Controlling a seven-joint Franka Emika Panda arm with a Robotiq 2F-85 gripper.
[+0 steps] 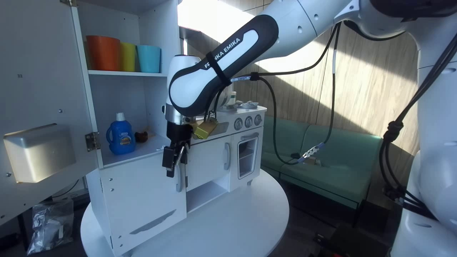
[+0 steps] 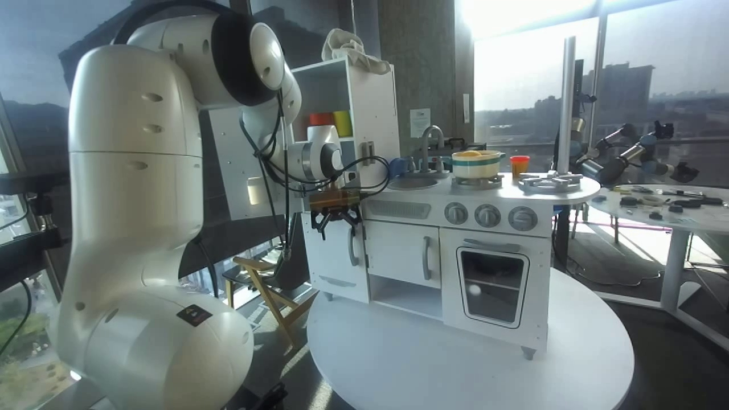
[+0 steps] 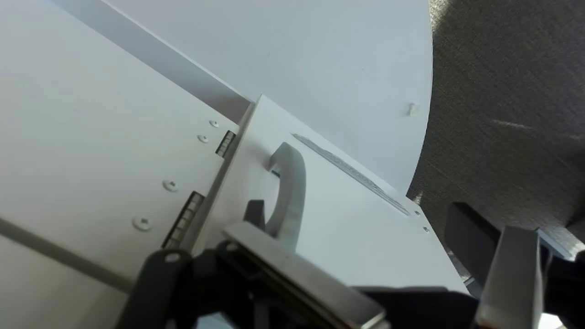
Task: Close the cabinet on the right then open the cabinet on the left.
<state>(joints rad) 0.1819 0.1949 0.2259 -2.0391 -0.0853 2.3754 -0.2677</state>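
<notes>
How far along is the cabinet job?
Done: right cabinet, beside the oven, looks shut in both exterior views.
In hand: open claw is at the lower left handle; contact unclear in the wrist view.
Remaining: likely catch that handle and open the lower left cabinet, which looks shut.

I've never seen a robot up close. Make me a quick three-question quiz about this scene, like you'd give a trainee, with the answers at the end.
1. Multiple choice. In the tall cupboard, what stands in the compartment below the cups?
A) a cooking pot
B) a blue bottle
C) a faucet

2. True or false: the end effector is open.

3. Fill in the blank with "open" or "shut": the small door above the open nook is ____.

Key
1: B
2: True; in the wrist view its fingers stand wide apart.
3: shut
</notes>
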